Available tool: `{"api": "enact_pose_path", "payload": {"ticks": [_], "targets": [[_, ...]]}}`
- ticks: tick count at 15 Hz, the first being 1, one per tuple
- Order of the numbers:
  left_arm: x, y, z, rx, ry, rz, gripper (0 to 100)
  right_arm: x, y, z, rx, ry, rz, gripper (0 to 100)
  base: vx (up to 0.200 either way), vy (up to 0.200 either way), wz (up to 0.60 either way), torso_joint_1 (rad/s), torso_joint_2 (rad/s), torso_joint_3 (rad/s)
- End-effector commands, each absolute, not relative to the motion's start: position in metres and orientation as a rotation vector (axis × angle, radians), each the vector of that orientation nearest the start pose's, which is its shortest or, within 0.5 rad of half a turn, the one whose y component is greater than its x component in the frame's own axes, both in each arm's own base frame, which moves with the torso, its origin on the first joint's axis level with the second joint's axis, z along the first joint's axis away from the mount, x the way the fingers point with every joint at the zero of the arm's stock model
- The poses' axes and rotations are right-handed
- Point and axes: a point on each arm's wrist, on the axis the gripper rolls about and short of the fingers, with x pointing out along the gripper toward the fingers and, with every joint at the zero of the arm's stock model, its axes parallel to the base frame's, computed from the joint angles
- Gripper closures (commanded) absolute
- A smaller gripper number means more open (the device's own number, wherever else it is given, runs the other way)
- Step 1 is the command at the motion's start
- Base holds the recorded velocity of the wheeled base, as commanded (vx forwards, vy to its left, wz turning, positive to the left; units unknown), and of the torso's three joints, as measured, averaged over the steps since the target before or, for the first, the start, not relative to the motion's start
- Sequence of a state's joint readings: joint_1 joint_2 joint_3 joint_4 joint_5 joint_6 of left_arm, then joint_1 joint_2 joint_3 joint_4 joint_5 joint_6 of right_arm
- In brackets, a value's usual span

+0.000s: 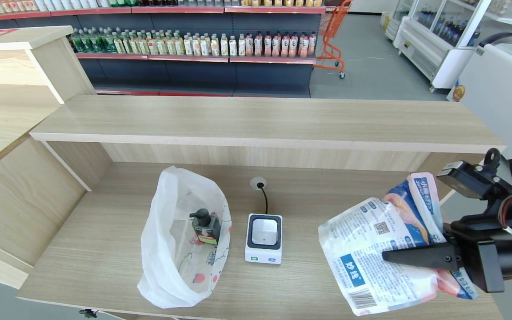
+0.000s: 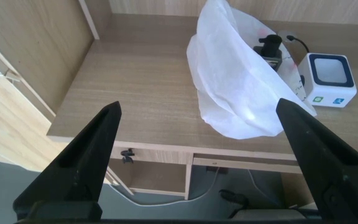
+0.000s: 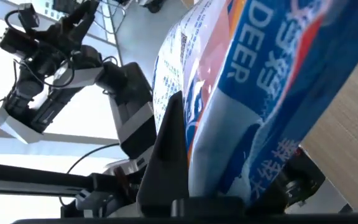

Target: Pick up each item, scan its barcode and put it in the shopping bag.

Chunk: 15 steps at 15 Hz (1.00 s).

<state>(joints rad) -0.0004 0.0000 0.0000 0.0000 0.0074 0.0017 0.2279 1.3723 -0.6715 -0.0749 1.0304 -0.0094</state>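
Looking down from the head view, we see the right gripper [image 1: 394, 258] clamped on a plastic packet [image 1: 371, 249]. It holds the packet up over the right end of the wooden surface [image 1: 105, 249], white back upward, with the barcode [image 1: 364, 299] at the packet's near corner. The barcode scanner [image 1: 263, 238] stands in the middle of the surface, to the left of the packet and apart from it. Its cable [image 1: 265, 200] runs to a grommet [image 1: 258, 183] farther back. Just left of the scanner the white shopping bag [image 1: 171, 266] stands open, with a pump bottle [image 1: 205, 226] upright inside. Along the far side run shelves [image 1: 194, 58] of drink bottles.

From the left wrist view, we see the left gripper [image 2: 199, 107] spread wide with nothing between its fingers. It hangs off the near edge of the surface, to the near left of the shopping bag. The pump bottle is in the bag and the scanner stands to the right of the bag.

From the right wrist view, we see the packet's blue and pink face pressed against one dark finger [image 3: 169, 143], squeezed in the grasp.
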Motion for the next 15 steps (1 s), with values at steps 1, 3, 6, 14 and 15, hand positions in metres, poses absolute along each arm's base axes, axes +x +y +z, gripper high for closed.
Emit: {"api": "enact_pose_path", "payload": {"ticks": [1, 3, 6, 14, 15], "targets": [[-0.023, 0.000, 0.076, 0.002, 0.002, 0.006, 0, 0.185, 0.072, 0.189, 0.240, 0.604, 1.260, 100, 0.000, 0.000, 0.00, 0.000, 0.00, 0.000], [-0.023, 0.000, 0.076, 0.002, 0.002, 0.008, 0, 0.186, 0.080, 0.188, 0.231, 0.617, 1.293, 100, 0.000, 0.000, 0.00, 0.000, 0.00, 0.000], [-0.023, 0.000, 0.076, 0.002, 0.002, 0.008, 0, 0.185, 0.086, 0.184, 0.219, 0.647, 1.298, 100, 0.000, 0.000, 0.00, 0.000, 0.00, 0.000], [-0.023, 0.000, 0.076, 0.002, 0.002, 0.008, 0, 0.180, 0.096, 0.183, 0.191, 0.657, 1.318, 100, 0.000, 0.000, 0.00, 0.000, 0.00, 0.000], [-0.023, 0.000, 0.076, 0.002, 0.002, 0.009, 0, 0.180, 0.095, 0.183, 0.190, 0.656, 1.319, 100, 0.000, 0.000, 0.00, 0.000, 0.00, 0.000]]}}
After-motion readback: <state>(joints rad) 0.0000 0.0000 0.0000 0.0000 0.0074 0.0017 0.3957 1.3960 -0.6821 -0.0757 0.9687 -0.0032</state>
